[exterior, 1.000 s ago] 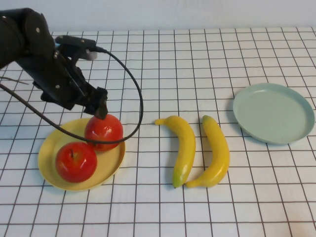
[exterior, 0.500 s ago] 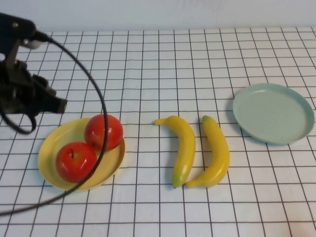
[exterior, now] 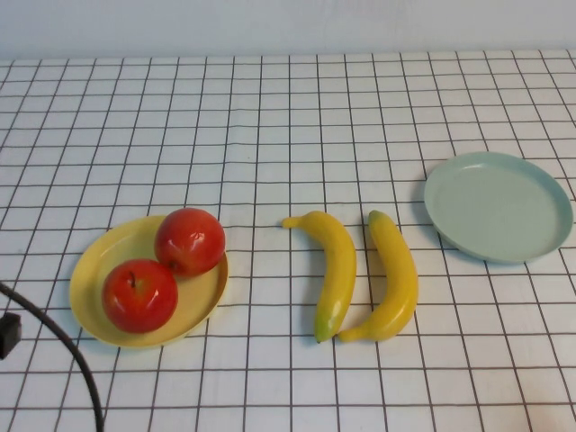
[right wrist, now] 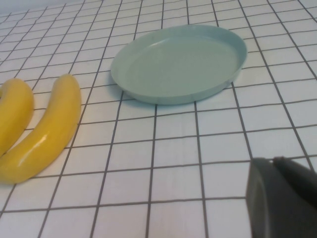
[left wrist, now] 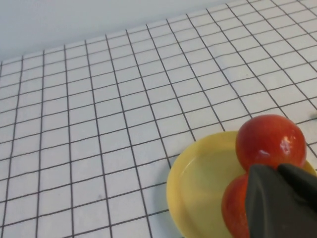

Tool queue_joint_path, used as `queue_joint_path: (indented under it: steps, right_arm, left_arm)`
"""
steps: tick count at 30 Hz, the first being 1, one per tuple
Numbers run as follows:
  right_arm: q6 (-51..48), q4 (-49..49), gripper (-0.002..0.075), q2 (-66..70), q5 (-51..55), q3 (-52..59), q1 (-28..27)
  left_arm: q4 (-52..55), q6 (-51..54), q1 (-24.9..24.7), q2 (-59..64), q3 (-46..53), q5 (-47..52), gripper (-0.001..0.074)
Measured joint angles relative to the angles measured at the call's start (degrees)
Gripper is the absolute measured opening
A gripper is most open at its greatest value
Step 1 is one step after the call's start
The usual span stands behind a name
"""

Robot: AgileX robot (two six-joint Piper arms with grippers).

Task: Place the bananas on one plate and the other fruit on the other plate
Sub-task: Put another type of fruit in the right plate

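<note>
- The left gripper (left wrist: 282,198) is seen only in its own wrist view, as dark fingers pressed together on nothing, held high, well clear of the apples, at the near left of the scene; in the high view only a black cable (exterior: 54,346) is caught at the near left edge.
- The right gripper (right wrist: 282,196) is likewise seen only in its wrist view, its jaws closed and empty, over bare cloth near the blue-green plate's near side.
- Both apples (exterior: 139,295) are already rested on the yellow plate (exterior: 90,270), touching each other.
- The two bananas (exterior: 335,270) are laid side by side on the checked tablecloth (exterior: 270,117), between the plates, their near tips touching.
- The bananas are judged stiff, light and glossy, so probably slippery; a hold across the middle of the curve is suggested.
- The blue-green plate (exterior: 498,205) is set at the far right, holding nothing.
- Both arms are cut off from the high view, so their poses cannot be made out.
</note>
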Motion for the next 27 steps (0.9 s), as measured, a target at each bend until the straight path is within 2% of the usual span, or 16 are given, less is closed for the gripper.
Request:
queue_joint_path:
  steps: [5, 10, 18, 23, 27]
  right_arm:
    - [0.0, 0.0, -0.0016, 0.0, 0.0, 0.0, 0.0]
    - [0.0, 0.0, -0.0016, 0.0, 0.0, 0.0, 0.0]
    - [0.0, 0.0, -0.0016, 0.0, 0.0, 0.0, 0.0]
    - [0.0, 0.0, -0.0016, 0.0, 0.0, 0.0, 0.0]
    - [0.0, 0.0, -0.0016, 0.0, 0.0, 0.0, 0.0]
  left_arm:
    - [6.47, -11.04, 0.0, -5.57, 0.41, 10.34, 0.0]
    - [9.57, -14.12, 0.0, -11.51, 2.21, 17.29, -0.0001]
    - [14.31, -14.5, 0.71, -23.16, 14.94, 4.25, -0.0001]
    - [10.52, -14.47, 4.91, -30.37, 21.46, 2.09, -0.0001]
    - [5.24, -9.51, 9.09, -34.97, 25.2, -2.41, -0.0001]
